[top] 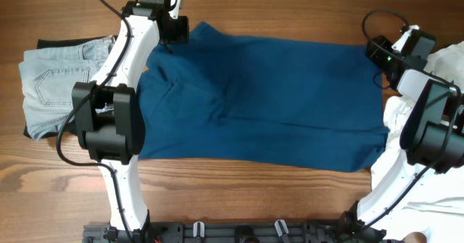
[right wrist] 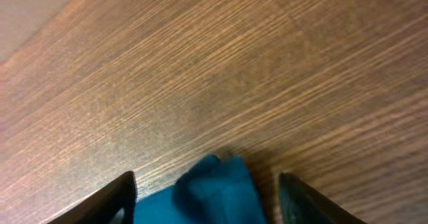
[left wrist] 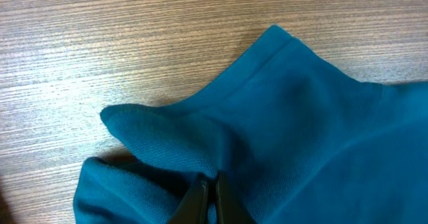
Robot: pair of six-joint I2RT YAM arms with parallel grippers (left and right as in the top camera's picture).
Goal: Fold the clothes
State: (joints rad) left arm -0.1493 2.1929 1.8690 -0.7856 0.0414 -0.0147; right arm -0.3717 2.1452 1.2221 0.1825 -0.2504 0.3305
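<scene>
The clothes here are chiefly a dark blue shirt (top: 275, 98) spread flat across the middle of the wooden table. At its far left corner, my left gripper (top: 168, 46) is shut on a pinched fold of the blue fabric (left wrist: 321, 117); the left wrist view shows the jaws (left wrist: 209, 187) pressed together with cloth between them. My right gripper (top: 378, 54) sits at the shirt's far right corner. It is open, and a bunched tip of blue cloth (right wrist: 217, 184) lies between the fingers (right wrist: 114, 200), clear of both. Its midpoint (right wrist: 207, 180) is over that tip.
A pale denim garment (top: 51, 83) lies at the left edge on top of a black one (top: 54, 42). White fabric (top: 442, 58) is heaped along the right side under the right arm. Bare wood (top: 275, 11) runs behind the shirt.
</scene>
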